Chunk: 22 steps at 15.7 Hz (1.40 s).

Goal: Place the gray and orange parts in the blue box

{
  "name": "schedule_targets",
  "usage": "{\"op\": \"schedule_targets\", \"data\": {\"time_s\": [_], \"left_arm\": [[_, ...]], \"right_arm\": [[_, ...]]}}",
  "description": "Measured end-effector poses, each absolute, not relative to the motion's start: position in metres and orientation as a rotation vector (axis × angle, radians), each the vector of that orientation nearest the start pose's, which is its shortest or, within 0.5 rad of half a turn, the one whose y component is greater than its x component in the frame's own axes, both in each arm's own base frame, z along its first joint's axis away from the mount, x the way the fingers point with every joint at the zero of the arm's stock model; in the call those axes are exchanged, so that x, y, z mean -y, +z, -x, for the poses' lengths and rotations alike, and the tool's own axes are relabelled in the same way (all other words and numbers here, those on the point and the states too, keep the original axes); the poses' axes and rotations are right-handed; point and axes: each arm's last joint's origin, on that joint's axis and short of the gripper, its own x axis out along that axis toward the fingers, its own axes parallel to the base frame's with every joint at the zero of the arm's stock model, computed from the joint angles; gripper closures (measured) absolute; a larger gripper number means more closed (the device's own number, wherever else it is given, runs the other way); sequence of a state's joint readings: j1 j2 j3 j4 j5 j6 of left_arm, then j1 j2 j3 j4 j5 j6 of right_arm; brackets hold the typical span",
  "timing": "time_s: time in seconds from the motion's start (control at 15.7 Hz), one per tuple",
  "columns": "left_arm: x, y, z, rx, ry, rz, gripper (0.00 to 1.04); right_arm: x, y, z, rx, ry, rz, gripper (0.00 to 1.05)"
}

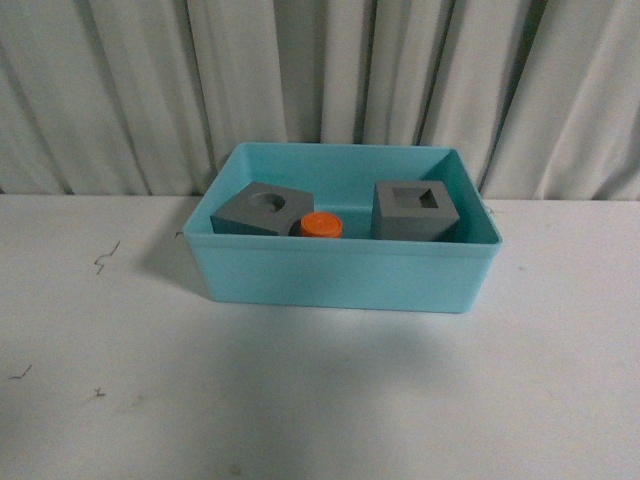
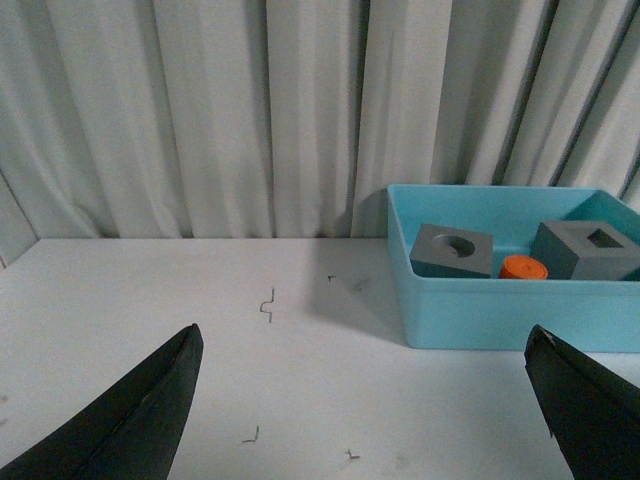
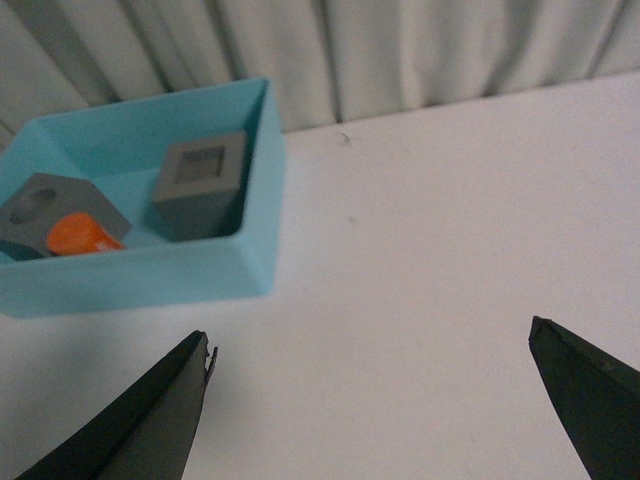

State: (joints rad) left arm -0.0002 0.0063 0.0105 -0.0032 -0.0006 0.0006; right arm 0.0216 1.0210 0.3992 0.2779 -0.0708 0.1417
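The blue box (image 1: pixel 340 275) sits on the white desk (image 1: pixel 320 400), toward the back, close to the pale pleated curtain (image 1: pixel 320 80) that hangs behind it. All three parts lie inside the box. The gray cube with the round recess (image 1: pixel 262 209) is at the robot's left end of the box, tilted so that one corner points up. The gray cube with the square recess (image 1: pixel 417 211) stands at the right end, recess facing up, well apart from the first cube. The orange cylinder (image 1: pixel 321 225) rests between them, just beside the tilted cube and near the front wall; any marks on it are too small to read. In the front view neither arm shows. In the left wrist view the left claw (image 2: pixel 365 410) is released, its two dark fingers (image 2: pixel 140 415) spread wide with nothing between them, hanging above bare desk to the left of the box. In the right wrist view the right claw (image 3: pixel 375 410) is likewise released and empty, fingers (image 3: pixel 150 420) far apart, above bare desk to the right of the box. A few small dark scratches (image 1: pixel 104 259) mark the desk on the left side.
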Motion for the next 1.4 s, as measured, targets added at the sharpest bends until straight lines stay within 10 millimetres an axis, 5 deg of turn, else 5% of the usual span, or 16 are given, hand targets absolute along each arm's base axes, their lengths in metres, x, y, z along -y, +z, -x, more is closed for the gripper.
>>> {"op": "schedule_targets", "data": {"time_s": [0.06, 0.25, 0.7, 0.83, 1.21, 1.4], "left_arm": [[0.000, 0.166, -0.097, 0.001, 0.000, -0.001, 0.07], [0.000, 0.166, -0.097, 0.001, 0.000, -0.001, 0.07], [0.000, 0.166, -0.097, 0.001, 0.000, -0.001, 0.07], [0.000, 0.166, -0.097, 0.000, 0.001, -0.001, 0.07], [0.000, 0.166, -0.097, 0.001, 0.000, -0.001, 0.07], [0.000, 0.166, -0.097, 0.001, 0.000, -0.001, 0.07]], "right_arm": [[-0.003, 0.190, -0.166, -0.392, -0.008, -0.189, 0.06], [-0.005, 0.180, -0.129, -0.430, -0.047, -0.245, 0.06], [0.001, 0.183, -0.127, -0.315, -0.044, -0.248, 0.10], [0.000, 0.176, -0.120, -0.045, -0.002, -0.103, 0.32], [0.000, 0.170, -0.113, 0.009, 0.000, -0.010, 1.02], [0.000, 0.170, -0.109, 0.010, 0.000, -0.006, 1.03]]}}
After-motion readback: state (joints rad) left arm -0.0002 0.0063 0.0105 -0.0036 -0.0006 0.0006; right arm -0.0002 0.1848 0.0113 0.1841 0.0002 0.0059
